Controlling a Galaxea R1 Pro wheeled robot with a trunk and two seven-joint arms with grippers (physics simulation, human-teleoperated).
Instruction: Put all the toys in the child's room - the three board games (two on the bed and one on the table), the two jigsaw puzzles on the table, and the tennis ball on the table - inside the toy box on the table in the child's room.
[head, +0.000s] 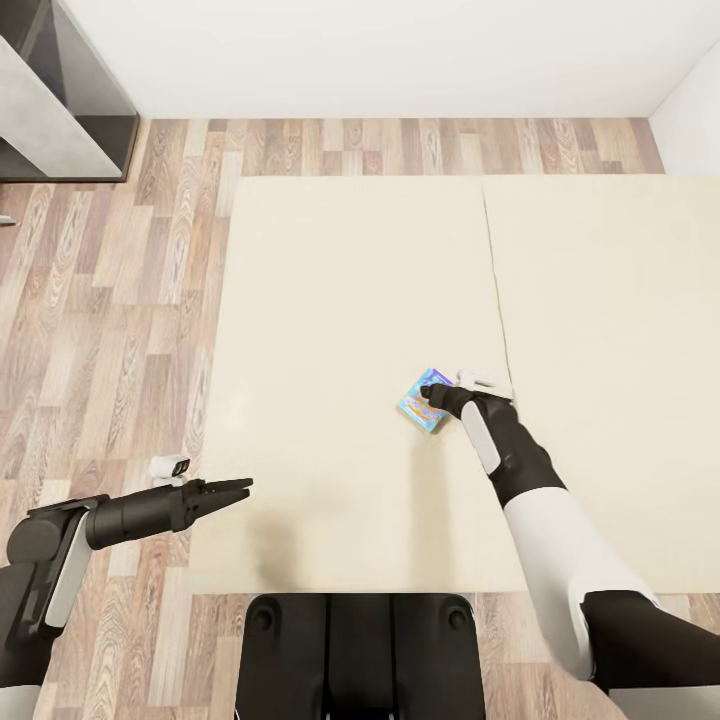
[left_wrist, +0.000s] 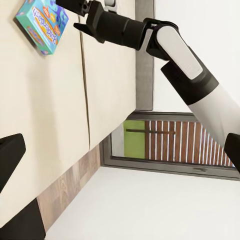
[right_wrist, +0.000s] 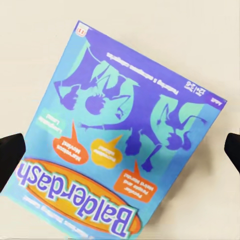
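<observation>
From the head camera, a small blue board game (head: 425, 400) lies flat on the cream bed (head: 350, 300), just beside the seam between its two mattress sections. The right gripper (head: 437, 391) hovers over the box's edge. The left gripper (head: 232, 491) hangs over the bed's near corner; its fingers are open.

From the left wrist, the game (left_wrist: 42, 24) rests on the mattress beneath the right arm.

From the right wrist, the fingers (right_wrist: 11, 152) are spread wide on both sides of the box (right_wrist: 120, 150), which reads "Balderdash".

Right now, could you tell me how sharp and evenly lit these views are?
Head view: flat, even light, with soft shadows on the bed under the arms. Right wrist view: the game box has legible print. Left wrist view: crisp, no glare.
</observation>
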